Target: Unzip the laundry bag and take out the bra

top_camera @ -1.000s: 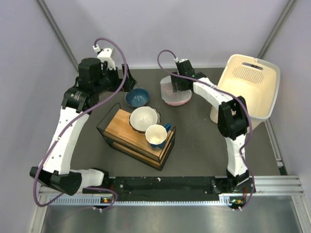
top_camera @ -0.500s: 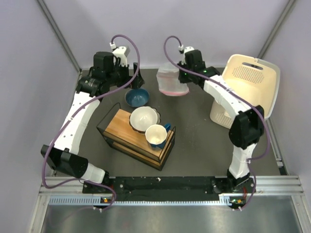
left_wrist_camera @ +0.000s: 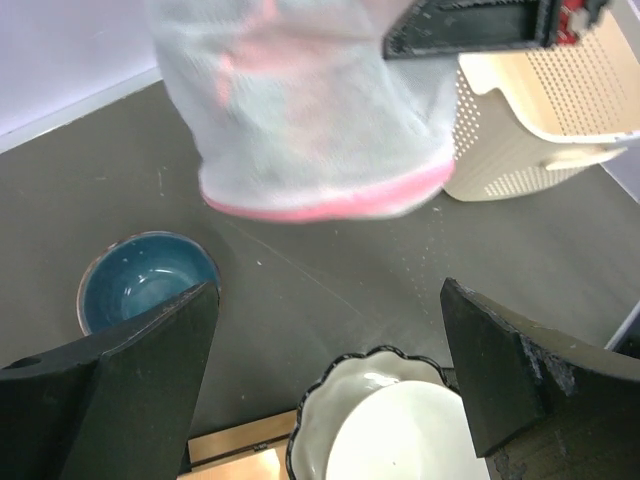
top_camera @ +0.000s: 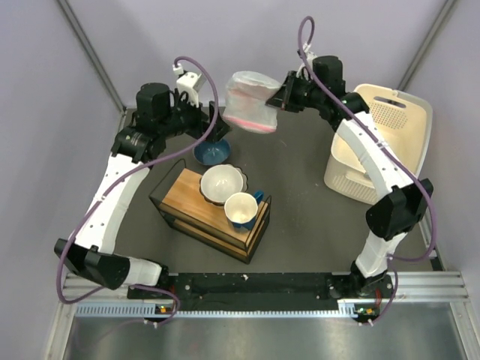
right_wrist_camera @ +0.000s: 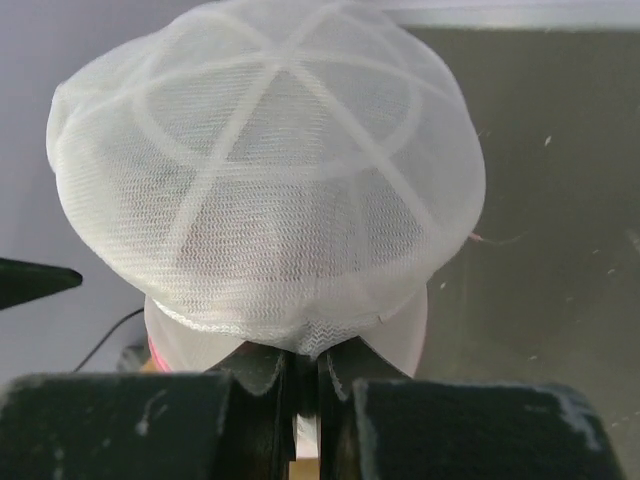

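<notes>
The laundry bag (top_camera: 251,101), a white mesh dome with pink zipper trim, hangs in the air above the back of the table. My right gripper (top_camera: 280,97) is shut on a pinch of its mesh at the right side; the right wrist view shows the jaws (right_wrist_camera: 305,375) closed tight on the fabric under the dome (right_wrist_camera: 265,170). My left gripper (top_camera: 216,135) stands open just left of and below the bag, nothing between its fingers (left_wrist_camera: 328,290); the bag (left_wrist_camera: 300,110) floats ahead of it, pink rim downward. The bra is hidden.
A dark blue bowl (top_camera: 211,151) sits under the left gripper. A wire rack with a wooden shelf (top_camera: 184,196) holds a white scalloped bowl (top_camera: 222,184) and a blue cup (top_camera: 241,210). A cream perforated basket (top_camera: 390,142) leans at the back right.
The right gripper shut on the bag's mesh and lifted it off the table, up and toward the back. The left arm swung in toward the bag, still open.
</notes>
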You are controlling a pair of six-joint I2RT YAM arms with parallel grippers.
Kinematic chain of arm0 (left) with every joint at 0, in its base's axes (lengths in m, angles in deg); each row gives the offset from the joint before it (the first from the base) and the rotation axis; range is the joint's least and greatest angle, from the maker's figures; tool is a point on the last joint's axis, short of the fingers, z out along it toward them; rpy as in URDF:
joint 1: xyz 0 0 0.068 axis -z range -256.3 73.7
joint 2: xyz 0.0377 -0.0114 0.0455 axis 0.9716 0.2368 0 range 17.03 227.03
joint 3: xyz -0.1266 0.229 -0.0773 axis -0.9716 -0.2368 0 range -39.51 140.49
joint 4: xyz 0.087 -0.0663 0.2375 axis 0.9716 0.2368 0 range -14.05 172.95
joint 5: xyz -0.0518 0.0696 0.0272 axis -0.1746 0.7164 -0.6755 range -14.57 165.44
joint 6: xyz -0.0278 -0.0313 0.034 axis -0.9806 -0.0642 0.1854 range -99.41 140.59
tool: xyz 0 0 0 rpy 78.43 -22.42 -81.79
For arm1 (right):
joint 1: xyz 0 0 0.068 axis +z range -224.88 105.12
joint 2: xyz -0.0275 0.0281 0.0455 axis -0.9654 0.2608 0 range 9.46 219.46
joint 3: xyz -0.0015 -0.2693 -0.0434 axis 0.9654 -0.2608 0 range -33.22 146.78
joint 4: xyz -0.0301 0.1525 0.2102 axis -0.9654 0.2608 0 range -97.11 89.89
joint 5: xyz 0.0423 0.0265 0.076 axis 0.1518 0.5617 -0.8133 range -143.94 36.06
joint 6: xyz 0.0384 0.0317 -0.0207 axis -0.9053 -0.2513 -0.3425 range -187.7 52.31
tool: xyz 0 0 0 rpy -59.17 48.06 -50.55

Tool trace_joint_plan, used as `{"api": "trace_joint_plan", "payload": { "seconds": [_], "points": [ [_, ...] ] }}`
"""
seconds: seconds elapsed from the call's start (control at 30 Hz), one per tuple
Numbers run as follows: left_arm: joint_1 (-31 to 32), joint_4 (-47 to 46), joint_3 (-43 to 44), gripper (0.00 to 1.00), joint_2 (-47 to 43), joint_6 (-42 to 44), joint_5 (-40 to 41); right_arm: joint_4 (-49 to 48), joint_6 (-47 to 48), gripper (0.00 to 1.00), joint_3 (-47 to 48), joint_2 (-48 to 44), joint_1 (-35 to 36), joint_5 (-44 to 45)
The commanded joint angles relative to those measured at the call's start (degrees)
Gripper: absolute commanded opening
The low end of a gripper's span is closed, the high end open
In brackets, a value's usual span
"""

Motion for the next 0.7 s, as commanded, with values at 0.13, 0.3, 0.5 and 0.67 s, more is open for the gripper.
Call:
{"api": "trace_joint_plan", "payload": {
  "seconds": [0.13,0.3,0.5,0.67],
  "points": [
    [7.98,-8.94,-11.83,0.84,-11.78,11.89,16.07,-11.93,-22.54,0.00,-2.85,2.92,-4.02,-16.41],
    [20.56,-12.82,-13.61,0.91,-12.58,25.52,30.35,-12.37,-25.00,0.00,-4.44,2.56,-4.28,-17.55],
    [22.06,-21.94,-19.39,0.93,-13.44,41.94,28.61,-13.95,-25.88,0.00,-6.46,2.13,-4.28,-19.67],
    [20.75,-26.90,-22.40,0.95,-14.34,52.32,24.59,-15.18,-25.80,0.00,-7.43,1.51,-4.28,-21.51]
  ]
}}
